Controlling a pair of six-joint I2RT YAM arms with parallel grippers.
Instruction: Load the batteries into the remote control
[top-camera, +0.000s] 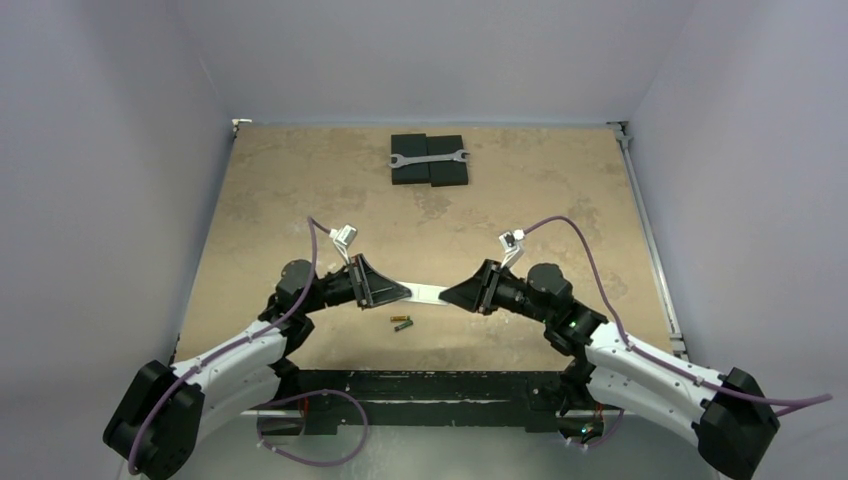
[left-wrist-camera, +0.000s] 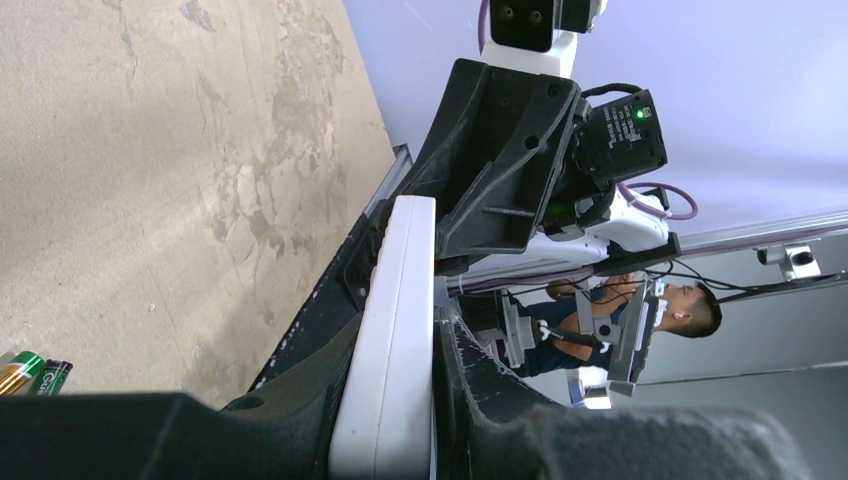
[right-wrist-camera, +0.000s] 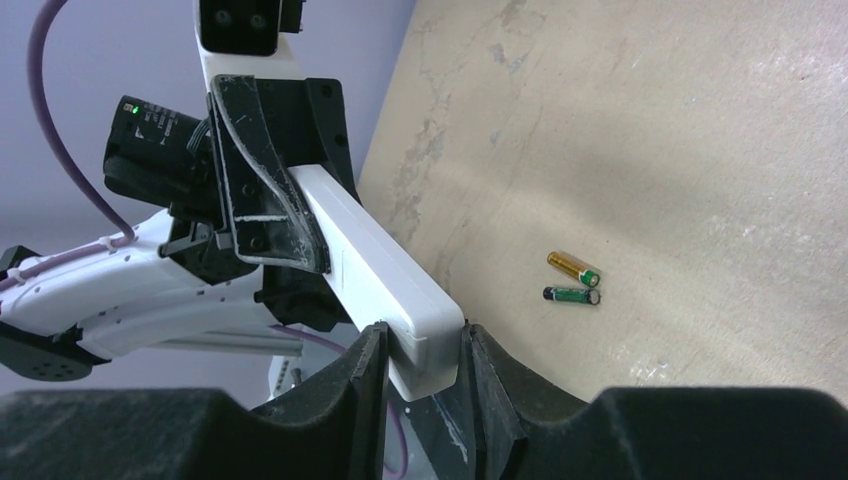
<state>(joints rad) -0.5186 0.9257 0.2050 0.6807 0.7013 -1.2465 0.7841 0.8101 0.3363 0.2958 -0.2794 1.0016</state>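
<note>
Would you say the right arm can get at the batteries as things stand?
Probably not yet: the right gripper is shut on one end of the remote control, the left gripper on the other. The batteries lie uncovered on the table nearby, so once freed it likely could.

Soft, even light from above fills the overhead view. The table (top-camera: 300, 200) reads mid-bright, with faint shadows beneath the arms and no glare. In the left wrist view the table's upper left washes out pale, and the white remote control (left-wrist-camera: 392, 330) is bright but keeps its edges. In both wrist views the near jaws are dark and blurred, out of focus, while the batteries (right-wrist-camera: 573, 268) look sharp, with small highlights.
</note>
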